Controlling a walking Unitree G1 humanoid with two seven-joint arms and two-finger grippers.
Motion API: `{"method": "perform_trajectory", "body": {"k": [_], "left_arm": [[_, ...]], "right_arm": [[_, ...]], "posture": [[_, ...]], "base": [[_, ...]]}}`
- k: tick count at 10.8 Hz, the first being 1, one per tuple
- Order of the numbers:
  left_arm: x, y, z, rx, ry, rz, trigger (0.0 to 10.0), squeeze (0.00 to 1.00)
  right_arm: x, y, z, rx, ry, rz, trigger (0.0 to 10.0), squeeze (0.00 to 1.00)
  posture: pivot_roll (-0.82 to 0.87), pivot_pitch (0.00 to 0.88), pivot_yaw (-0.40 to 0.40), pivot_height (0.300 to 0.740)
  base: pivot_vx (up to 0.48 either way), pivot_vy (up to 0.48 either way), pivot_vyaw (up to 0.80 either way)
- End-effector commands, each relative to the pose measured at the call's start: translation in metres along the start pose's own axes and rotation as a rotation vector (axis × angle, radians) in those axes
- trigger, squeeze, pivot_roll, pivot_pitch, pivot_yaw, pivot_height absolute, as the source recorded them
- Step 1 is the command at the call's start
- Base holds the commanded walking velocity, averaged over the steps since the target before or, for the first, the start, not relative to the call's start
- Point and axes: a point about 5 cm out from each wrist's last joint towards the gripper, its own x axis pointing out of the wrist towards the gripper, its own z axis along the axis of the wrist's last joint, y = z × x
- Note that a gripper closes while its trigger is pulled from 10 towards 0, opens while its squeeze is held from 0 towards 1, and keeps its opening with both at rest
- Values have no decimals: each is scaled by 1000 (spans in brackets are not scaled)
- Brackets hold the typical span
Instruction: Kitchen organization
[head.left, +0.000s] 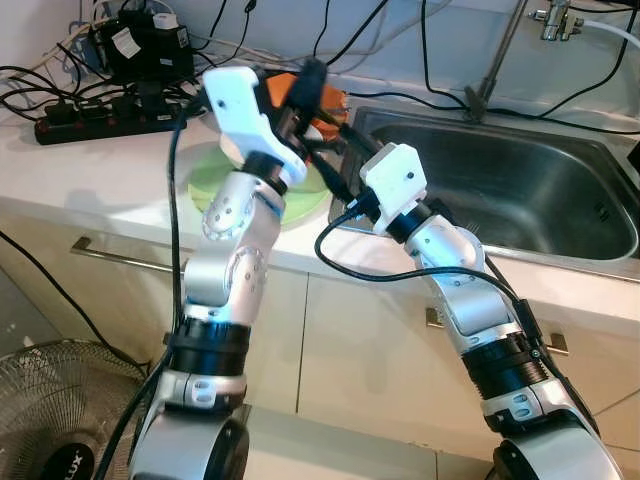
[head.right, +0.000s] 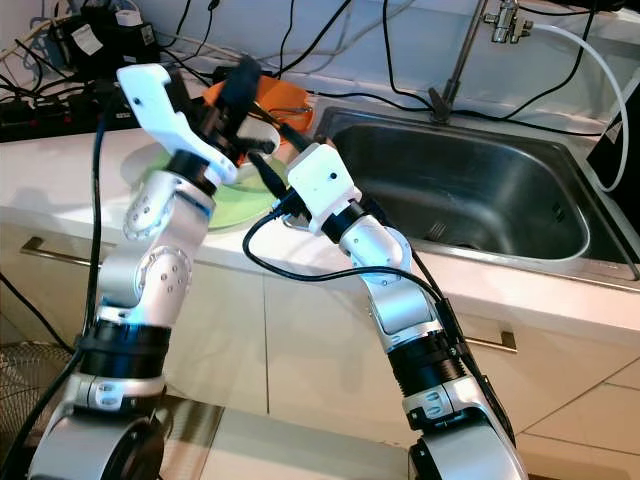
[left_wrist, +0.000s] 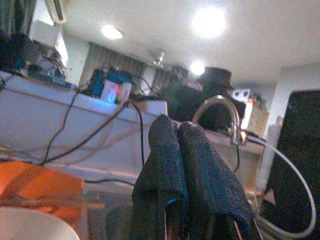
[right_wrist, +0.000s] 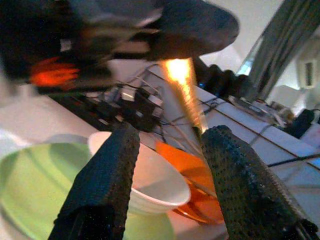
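The dishes sit on the desk (head.left: 110, 170) just beside the sink's (head.left: 520, 190) 9 o'clock rim: a white bowl (right_wrist: 150, 182) rests on a green plate (right_wrist: 35, 180), and an orange dish (right_wrist: 192, 192) touches the bowl's far side, with chopsticks (left_wrist: 55, 201) lying across it. The right claw (right_wrist: 167, 165) is spread wide and is held well above the desk, its 2 fingers framing the white bowl without touching it. Above the dishes the left claw (left_wrist: 182, 150) is pressed tightly together and points up and away; something thin and orange-lit hangs under it in the right wrist view, but whether it grips that piece cannot be told.

The step in hand may be passing a chopstick from the left claw to the right claw. The next move likely calls for the right claw to close on the thin piece that hangs under the left claw. The 2 arms are crowded close together, so a bump is a risk. A power strip (head.left: 110, 118) and cables (head.left: 420, 100) trail along the desk's far edge at 11 o'clock.
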Motion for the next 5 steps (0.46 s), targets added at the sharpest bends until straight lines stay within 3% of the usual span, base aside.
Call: {"method": "perform_trajectory", "body": {"k": [1,3,5], "left_arm": [[0,-8,1,11,12,-48,10000,0],[-2,-7,-2,13,28,-41,10000,0],[-3,-9,-2,11,35,-48,10000,0]], "right_arm": [[0,-9,0,-23,10,-51,10000,0],[1,-26,-2,-25,27,-168,10000,0],[1,-29,-3,-11,36,-200,10000,0]], "posture": [[200,9,-24,740],[200,10,-26,740],[202,12,-25,740]], "base": [[0,0,0],[0,0,0],[0,0,0]]}}
